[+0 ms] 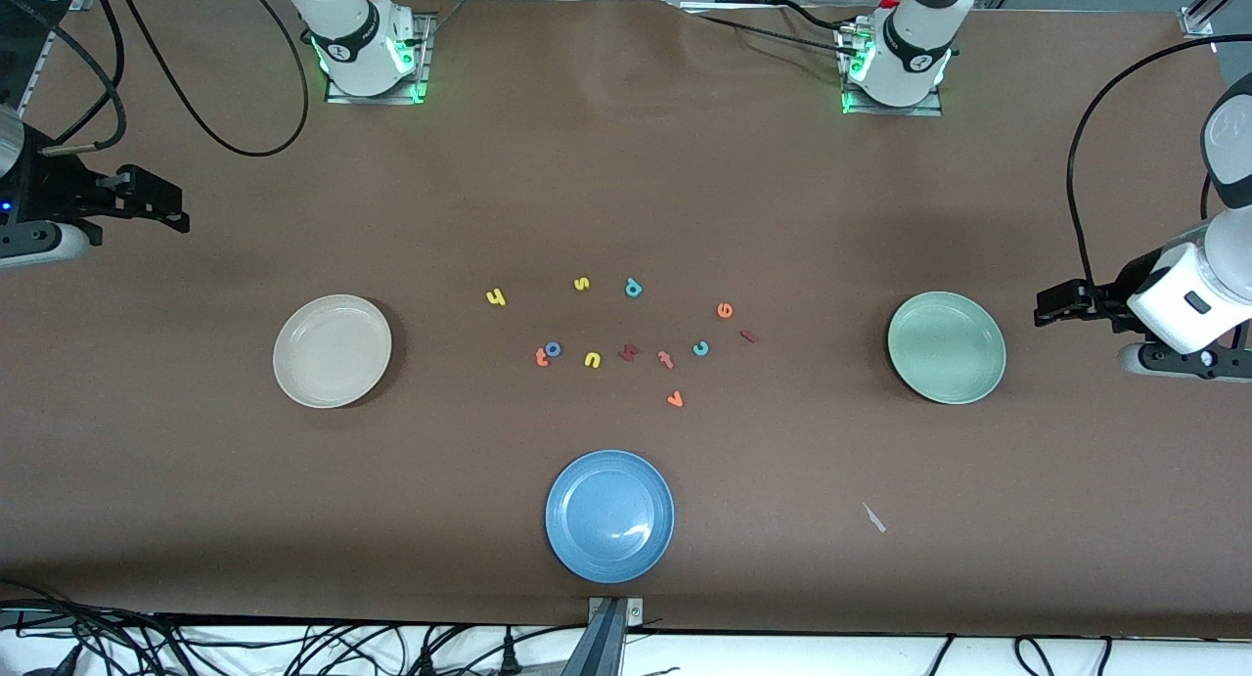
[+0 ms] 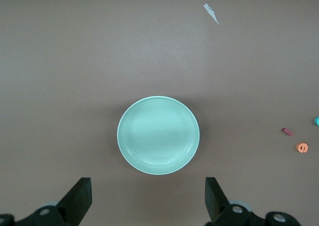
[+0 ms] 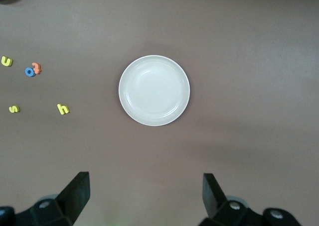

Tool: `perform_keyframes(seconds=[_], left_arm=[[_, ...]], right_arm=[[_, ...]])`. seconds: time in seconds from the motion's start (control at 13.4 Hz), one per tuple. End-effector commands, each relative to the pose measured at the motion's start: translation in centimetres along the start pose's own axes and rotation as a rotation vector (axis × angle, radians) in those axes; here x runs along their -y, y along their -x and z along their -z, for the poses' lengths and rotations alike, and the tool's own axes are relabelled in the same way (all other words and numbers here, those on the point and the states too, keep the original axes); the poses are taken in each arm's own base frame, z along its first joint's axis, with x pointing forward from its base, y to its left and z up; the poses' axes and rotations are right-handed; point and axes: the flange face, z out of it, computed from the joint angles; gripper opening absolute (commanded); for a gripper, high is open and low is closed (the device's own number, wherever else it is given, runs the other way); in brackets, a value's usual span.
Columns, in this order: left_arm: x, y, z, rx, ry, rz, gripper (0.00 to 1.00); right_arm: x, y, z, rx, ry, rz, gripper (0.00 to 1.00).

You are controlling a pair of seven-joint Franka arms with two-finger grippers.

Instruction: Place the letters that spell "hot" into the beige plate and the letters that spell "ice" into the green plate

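table (image 1: 626, 167): plain brown | beige plate (image 1: 333, 350): cream-beige | green plate (image 1: 946, 347): pale sage | blue plate (image 1: 609, 516): mid-blue | h (image 1: 496, 297), s (image 1: 581, 285), u (image 1: 592, 360): yellow | o (image 1: 554, 348): blue | c (image 1: 700, 348), p (image 1: 633, 287): teal | e (image 1: 725, 310), v (image 1: 674, 399): orange | i (image 1: 748, 337): dark red

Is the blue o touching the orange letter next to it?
Touching. In the right wrist view the blue o and the orange t sit pressed together with no table showing between them; the front view shows the same.
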Motion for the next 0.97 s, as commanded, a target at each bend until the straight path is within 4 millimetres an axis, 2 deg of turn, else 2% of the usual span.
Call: perform_keyframes(seconds=[0.0, 0.9], left_arm=[[0.12, -0.09, 0.27, -0.01, 0.031, -0.015, 1.0], [-0.04, -0.08, 0.12, -0.008, 0.037, -0.007, 1.0]], right_arm=[[-0.25, 0.06, 0.31, 0.008, 0.006, -0.011, 1.0], [-0.16, 0.05, 0.38, 0.007, 0.006, -0.01, 1.0]])
